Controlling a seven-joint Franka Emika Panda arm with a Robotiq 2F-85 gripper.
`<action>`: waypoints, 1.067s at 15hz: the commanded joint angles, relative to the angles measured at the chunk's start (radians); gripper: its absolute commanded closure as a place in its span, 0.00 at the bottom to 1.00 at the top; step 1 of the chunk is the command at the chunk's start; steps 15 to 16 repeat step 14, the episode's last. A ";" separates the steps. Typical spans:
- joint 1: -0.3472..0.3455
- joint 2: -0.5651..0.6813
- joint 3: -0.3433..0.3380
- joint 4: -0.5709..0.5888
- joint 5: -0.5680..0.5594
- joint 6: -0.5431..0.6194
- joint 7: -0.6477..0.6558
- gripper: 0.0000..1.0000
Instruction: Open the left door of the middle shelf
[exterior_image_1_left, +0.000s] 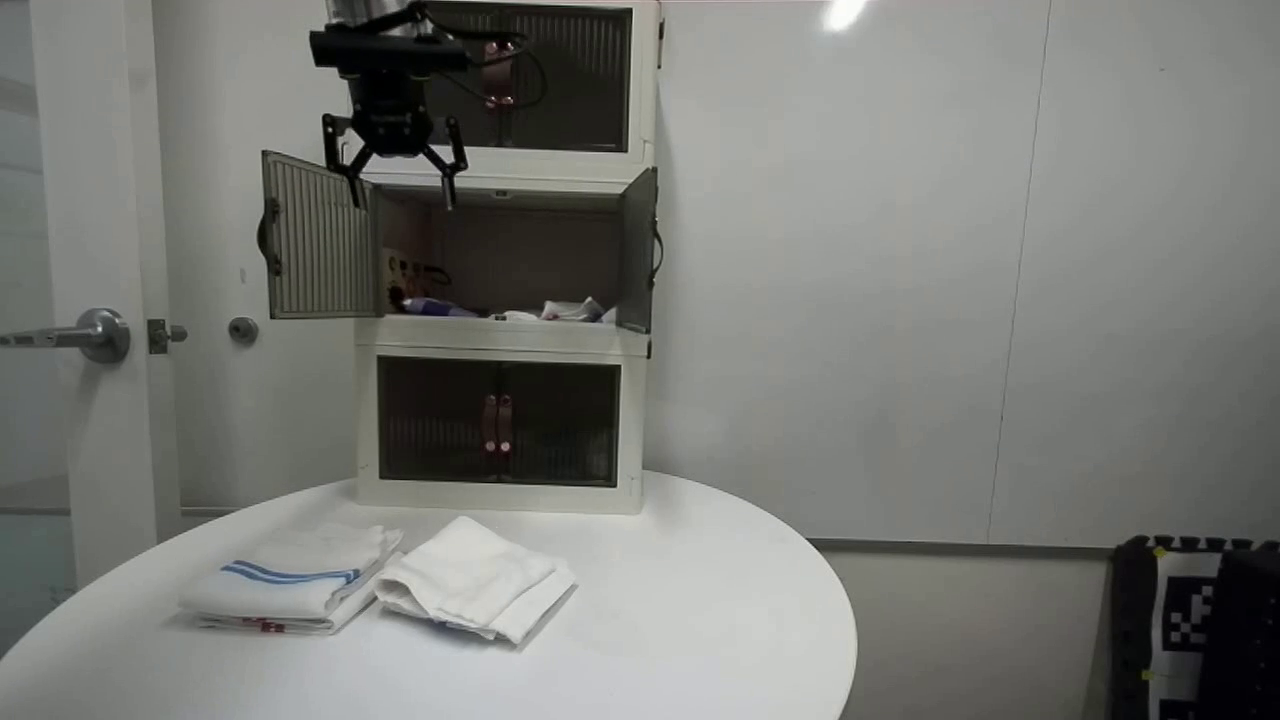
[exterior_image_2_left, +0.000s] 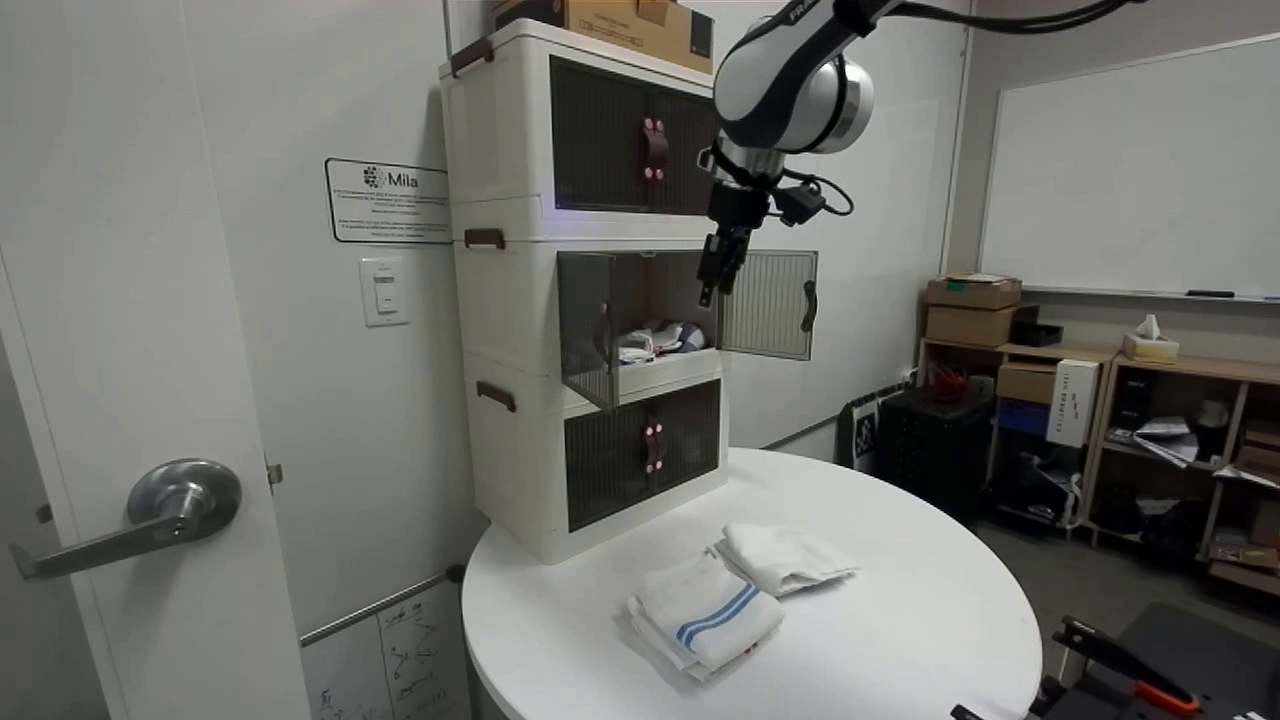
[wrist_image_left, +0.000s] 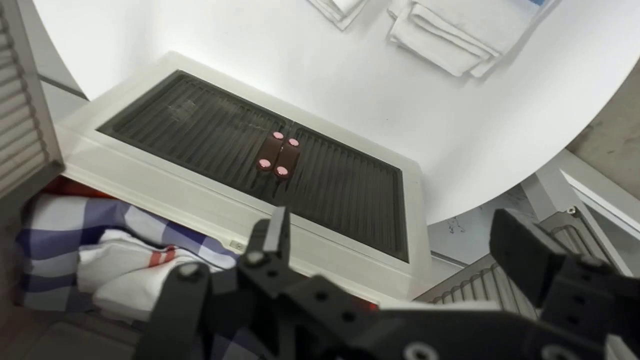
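In an exterior view, end effector (exterior_image_1_left: 404, 196) hung near the middle shelf (exterior_image_1_left: 505, 336), fingers spread apart; left door (exterior_image_1_left: 325, 240) stood open, swung outward at that shelf's left, right door (exterior_image_1_left: 638, 250) swung out too. In an exterior view, blue-striped towel (exterior_image_2_left: 705, 605) and white towel (exterior_image_2_left: 785, 558) lay side by side on the desk (exterior_image_2_left: 905, 640). In wrist view, checked cloth (wrist_image_left: 52, 250) and red-striped cloth (wrist_image_left: 117, 260) sat inside the shelf; left door was partly hidden behind a finger

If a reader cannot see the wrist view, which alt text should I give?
Both ribbed doors of the middle shelf stand open, checked and white cloths inside; an open gripper occupies the foreground. The lower unit is shut; folded towels lie on a white table.
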 joint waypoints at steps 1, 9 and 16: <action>-0.004 -0.154 -0.070 -0.161 0.056 0.081 -0.034 0.00; 0.016 -0.189 -0.154 -0.184 0.027 0.063 -0.002 0.00; 0.024 -0.183 -0.151 -0.184 0.027 0.063 -0.002 0.00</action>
